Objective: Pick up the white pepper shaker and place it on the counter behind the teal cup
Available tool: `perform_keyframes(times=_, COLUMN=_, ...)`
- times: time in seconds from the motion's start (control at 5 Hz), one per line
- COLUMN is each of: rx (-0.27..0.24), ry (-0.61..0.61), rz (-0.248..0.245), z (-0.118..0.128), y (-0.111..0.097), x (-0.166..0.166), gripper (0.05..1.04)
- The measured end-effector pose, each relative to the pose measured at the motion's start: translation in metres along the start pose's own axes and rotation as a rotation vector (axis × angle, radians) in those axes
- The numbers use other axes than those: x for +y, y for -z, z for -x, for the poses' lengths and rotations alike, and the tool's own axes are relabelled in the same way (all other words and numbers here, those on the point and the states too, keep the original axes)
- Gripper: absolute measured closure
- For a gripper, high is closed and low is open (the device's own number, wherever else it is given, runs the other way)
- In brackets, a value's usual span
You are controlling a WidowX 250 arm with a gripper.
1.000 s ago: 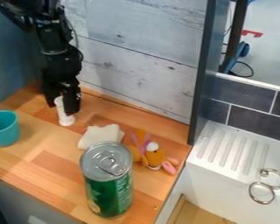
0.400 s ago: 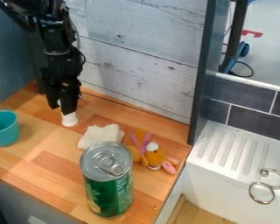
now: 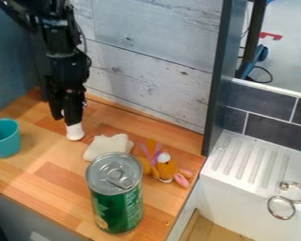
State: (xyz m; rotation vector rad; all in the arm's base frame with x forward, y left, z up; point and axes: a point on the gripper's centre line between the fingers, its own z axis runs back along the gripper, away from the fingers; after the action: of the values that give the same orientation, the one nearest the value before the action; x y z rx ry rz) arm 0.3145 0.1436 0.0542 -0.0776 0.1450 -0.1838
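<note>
Hangs down over far left part of wood counter (image 3: 49, 172), w/ end effector (image 3: 64, 118) closed in on white object (image 3: 75, 133); pinches its upper part btwn two black fingers, w/ only a sliver of white in the narrow gap; leaves wider, rounded white base in view below, at counter level, nr. far edge.

Seen at left, well apart from the grip: teal cup (image 3: 4, 139), upright, w/ open mouth up; pictured to right of and nearer than the white object, approx. mid-counter: cream cloth (image 3: 109, 146), bunched in a small heap; placed just beside it, on the right: orange plush toy (image 3: 167, 168), lying down, w/ pink and white parts; standing upright in front, nr. near edge: big green can (image 3: 118, 209), w/ silver lid and pull tab up top, partly in front of cloth and toy from this angle.

In bkgd., behind counter: whitewashed plank wall (image 3: 150, 61), w/ dark upright panel (image 3: 217, 80) at its right end; pictured beyond that, far right: dark tiles (image 3: 275, 129) w/ pale joints, above white sink (image 3: 232, 188) w/ ridged drainboard (image 3: 250, 162); also at right, by sink edge: two metal rings (image 3: 281, 207), one nearer than the other.
</note>
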Motion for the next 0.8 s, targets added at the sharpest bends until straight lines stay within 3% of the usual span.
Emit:
perform_keyframes(times=0.2, rx=-0.040, ry=-0.016, rz=-0.026, z=0.015, y=-0.034, x=-0.005, gripper=0.496)
perform_keyframes(times=0.4, rx=-0.039, ry=-0.093, rz=-0.021, z=0.036, y=-0.039, x=0.018, gripper=0.496)
perform_keyframes(times=0.8, rx=-0.072, ry=-0.127, rz=-0.134, z=0.034, y=-0.052, x=0.056, gripper=0.496)
